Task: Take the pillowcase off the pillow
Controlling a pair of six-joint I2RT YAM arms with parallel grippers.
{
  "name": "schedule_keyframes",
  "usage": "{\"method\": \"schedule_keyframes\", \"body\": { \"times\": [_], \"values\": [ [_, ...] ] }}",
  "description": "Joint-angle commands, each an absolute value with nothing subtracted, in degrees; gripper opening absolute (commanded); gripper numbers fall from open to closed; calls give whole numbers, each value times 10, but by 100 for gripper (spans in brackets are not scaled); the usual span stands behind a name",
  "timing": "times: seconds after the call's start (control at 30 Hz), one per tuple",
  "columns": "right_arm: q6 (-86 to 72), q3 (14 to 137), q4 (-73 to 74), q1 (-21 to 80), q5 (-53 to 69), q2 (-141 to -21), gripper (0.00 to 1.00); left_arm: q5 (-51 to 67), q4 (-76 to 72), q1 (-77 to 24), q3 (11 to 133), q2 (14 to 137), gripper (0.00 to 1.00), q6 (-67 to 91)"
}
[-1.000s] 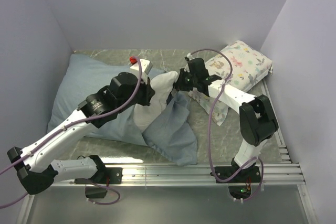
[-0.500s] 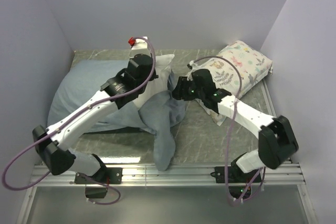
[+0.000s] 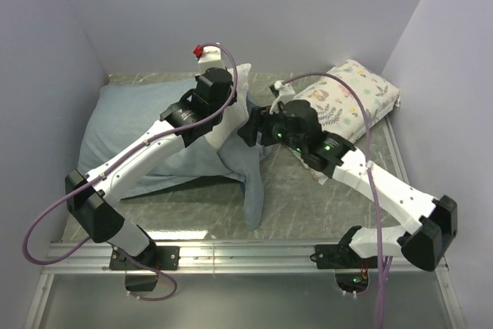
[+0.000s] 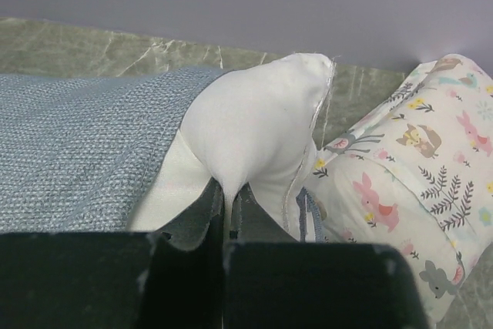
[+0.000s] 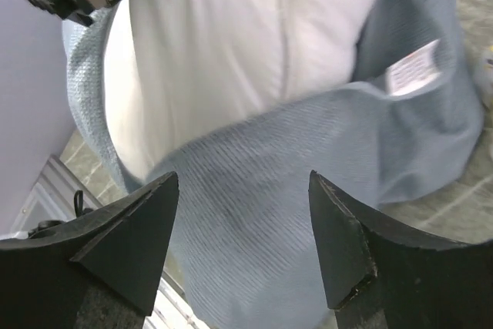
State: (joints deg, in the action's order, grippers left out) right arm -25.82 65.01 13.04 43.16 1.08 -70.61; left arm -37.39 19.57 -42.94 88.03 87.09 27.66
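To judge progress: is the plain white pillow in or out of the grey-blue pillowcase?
Partly out. One white corner of the pillow shows, pinched by the left gripper; the pillowcase covers the rest.

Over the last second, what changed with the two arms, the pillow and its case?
The left gripper, shut on a corner of the white pillow, pulled it up and toward the back wall, baring more of it. The right gripper opened, apparently letting go of the pillowcase, whose loose end now trails toward the near edge. The floral pillow stayed put.
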Motion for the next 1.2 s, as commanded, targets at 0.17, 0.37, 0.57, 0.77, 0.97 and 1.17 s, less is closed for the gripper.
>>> {"method": "schedule_keyframes", "body": {
  "times": [0.17, 0.37, 0.57, 0.77, 0.97, 1.17],
  "values": [
    [-256, 729, 170, 466, -86, -801, 67, -374, 115, -429, 943, 875, 1, 277],
    [-267, 628, 166, 468, -105, -733, 19, -369, 134, -398, 974, 895, 0, 274],
    [-281, 529, 165, 468, -96, -635, 5, -355, 149, -350, 1010, 918, 0, 277],
    [-308, 421, 129, 472, -84, -593, 1, -340, 179, -321, 1074, 940, 0, 276],
    [-343, 400, 1, 475, -30, -718, 0, -295, 215, -318, 1117, 941, 1, 303],
    [-335, 502, -105, 471, 32, -910, 0, -193, 208, -318, 1060, 876, 0, 358]
  ]
}}
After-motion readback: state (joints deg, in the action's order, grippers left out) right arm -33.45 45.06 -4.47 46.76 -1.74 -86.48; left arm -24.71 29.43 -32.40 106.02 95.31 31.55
